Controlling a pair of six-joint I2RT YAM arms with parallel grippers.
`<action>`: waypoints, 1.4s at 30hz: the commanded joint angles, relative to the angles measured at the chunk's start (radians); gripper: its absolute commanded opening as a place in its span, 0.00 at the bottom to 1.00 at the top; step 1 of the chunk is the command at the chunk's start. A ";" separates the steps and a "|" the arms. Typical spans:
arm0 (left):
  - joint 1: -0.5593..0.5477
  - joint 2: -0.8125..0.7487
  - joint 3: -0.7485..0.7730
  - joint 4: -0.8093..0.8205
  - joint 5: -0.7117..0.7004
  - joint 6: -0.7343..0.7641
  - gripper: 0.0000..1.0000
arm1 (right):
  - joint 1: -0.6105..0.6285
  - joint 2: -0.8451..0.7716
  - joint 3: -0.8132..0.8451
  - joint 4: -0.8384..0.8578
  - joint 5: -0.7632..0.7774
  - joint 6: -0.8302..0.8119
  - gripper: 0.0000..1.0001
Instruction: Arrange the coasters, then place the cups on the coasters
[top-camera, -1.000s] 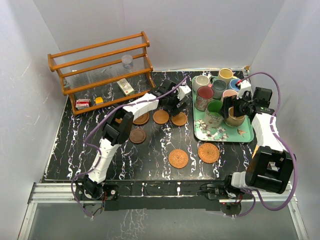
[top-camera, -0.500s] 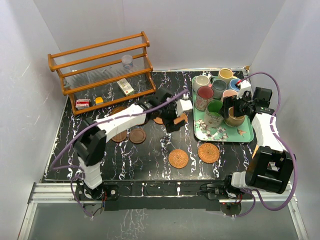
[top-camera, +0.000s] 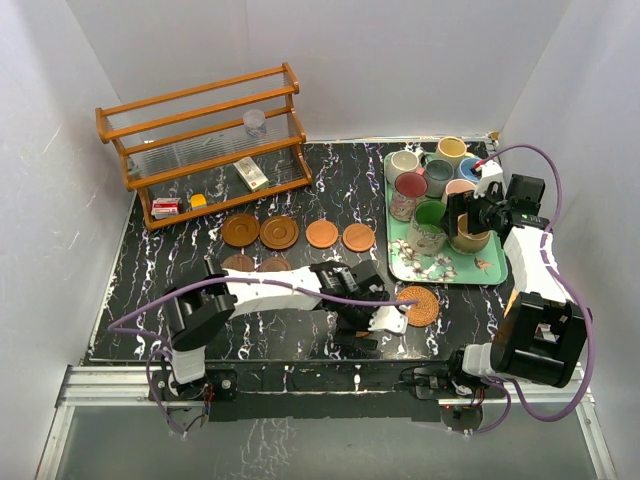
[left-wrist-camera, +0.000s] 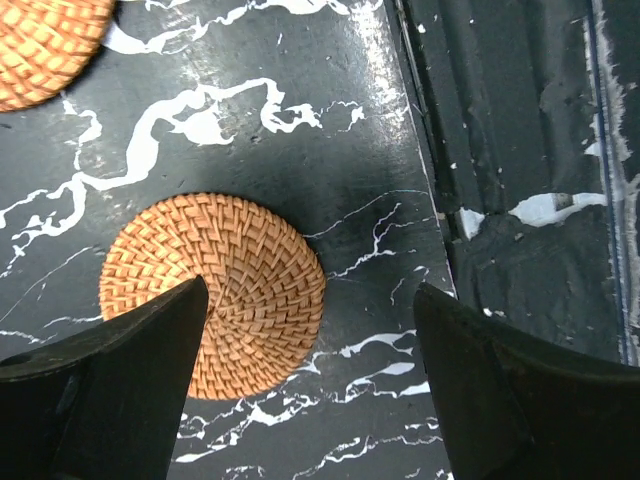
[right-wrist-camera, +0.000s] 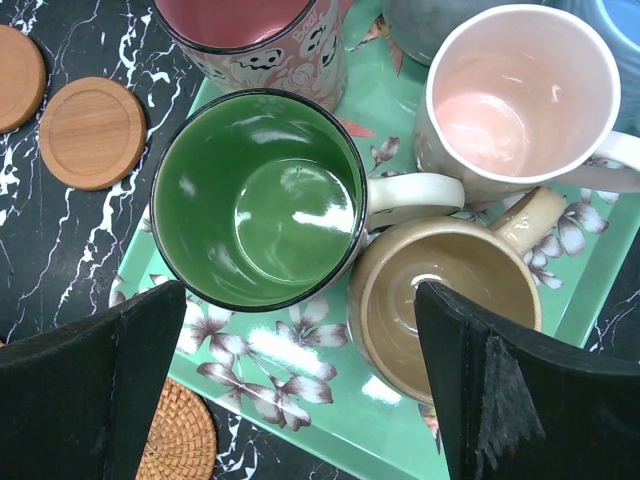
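Well, wicker coaster (left-wrist-camera: 240, 270) is hidden from above (wrist view shows it); left gripper (left-wrist-camera: 310, 295) gapes over it, right gripper (right-wrist-camera: 300, 290) wide, empty, above green mug (right-wrist-camera: 255, 195).

Black marble table (top-camera: 140, 270), carrying wooden coasters (top-camera: 279, 232) mid-table, wicker coasters (top-camera: 418, 305) up front, green tray (top-camera: 440, 268) right, wooden rack (top-camera: 200, 140) back-left.

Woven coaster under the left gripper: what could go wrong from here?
The woven coaster lies flat, off-centre under the open left gripper, near the table edge; closing may push it away. The green mug touches the tan mug under the open right gripper; lifting one may tip the other.
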 joint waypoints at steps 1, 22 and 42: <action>-0.005 0.025 0.022 -0.013 -0.009 0.050 0.81 | -0.008 -0.018 -0.003 0.034 0.006 -0.006 0.98; 0.030 0.053 0.071 0.029 -0.036 0.043 0.63 | -0.008 0.012 0.011 0.006 -0.001 -0.015 0.98; 0.139 0.090 -0.022 0.003 -0.050 0.065 0.53 | -0.008 0.010 0.010 0.008 -0.002 -0.016 0.98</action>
